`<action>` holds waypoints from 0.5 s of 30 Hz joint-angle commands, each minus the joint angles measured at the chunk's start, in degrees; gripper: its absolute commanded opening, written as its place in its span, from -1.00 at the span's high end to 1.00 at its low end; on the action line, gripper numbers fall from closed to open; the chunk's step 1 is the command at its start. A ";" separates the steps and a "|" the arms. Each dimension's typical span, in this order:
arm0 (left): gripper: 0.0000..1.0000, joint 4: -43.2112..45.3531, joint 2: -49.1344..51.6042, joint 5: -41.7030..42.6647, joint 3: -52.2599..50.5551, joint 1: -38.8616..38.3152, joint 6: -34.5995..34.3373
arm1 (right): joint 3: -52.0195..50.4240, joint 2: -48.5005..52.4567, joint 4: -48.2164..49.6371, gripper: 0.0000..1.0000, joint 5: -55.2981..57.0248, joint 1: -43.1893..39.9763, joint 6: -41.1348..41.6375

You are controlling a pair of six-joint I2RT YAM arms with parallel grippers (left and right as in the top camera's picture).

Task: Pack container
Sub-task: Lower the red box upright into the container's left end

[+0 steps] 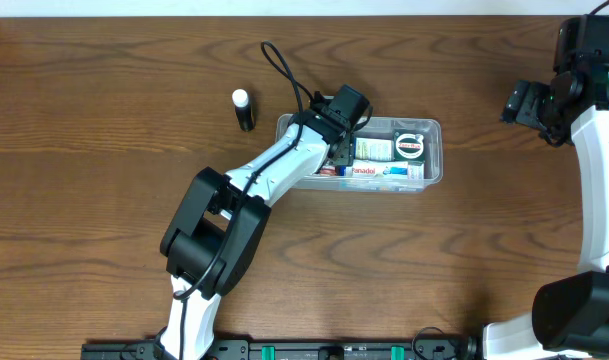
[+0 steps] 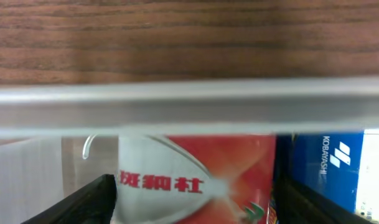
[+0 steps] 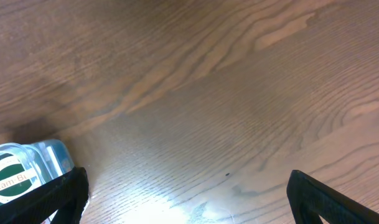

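Reaching in from the near-left, the left gripper [image 1: 340, 150] sits inside the left end of the container [image 1: 436, 150], which lies just right of the table's [image 1: 104, 80] centre with its long sides running left to right. In the left wrist view the fingers [image 2: 93, 200] are spread wide, one on each side of a red box [image 2: 195, 177]; contact with the box cannot be confirmed. The container's rim crosses that view just ahead of the fingers, and a blue box [image 2: 338, 168] lies beside the red one. A tube [image 1: 245, 112] with a white cap lies left of the container, near but apart from it. The right gripper [image 3: 186, 199] hangs well to the container's right, near the far edge, its fingers spread over bare wood and holding nothing. Its camera catches only the container's corner and a green box with a round logo [image 3: 12, 177] there. Bare wood surrounds the container on its near, far and right sides.
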 commanded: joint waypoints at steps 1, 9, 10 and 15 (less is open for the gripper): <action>-0.64 0.09 0.79 -0.87 -0.31 0.13 0.15 | 0.17 0.09 0.02 -0.98 0.79 -0.42 -0.31; -0.64 0.07 0.76 -0.70 -0.28 0.13 0.15 | 0.17 0.09 0.02 -0.98 0.79 -0.42 -0.31; -0.64 0.07 0.72 -0.55 -0.28 0.13 0.15 | 0.17 0.09 0.02 -0.98 0.79 -0.42 -0.31; -0.62 0.09 0.13 2.75 -0.26 0.13 0.63 | 0.17 0.09 0.02 -0.98 0.79 -0.42 -0.31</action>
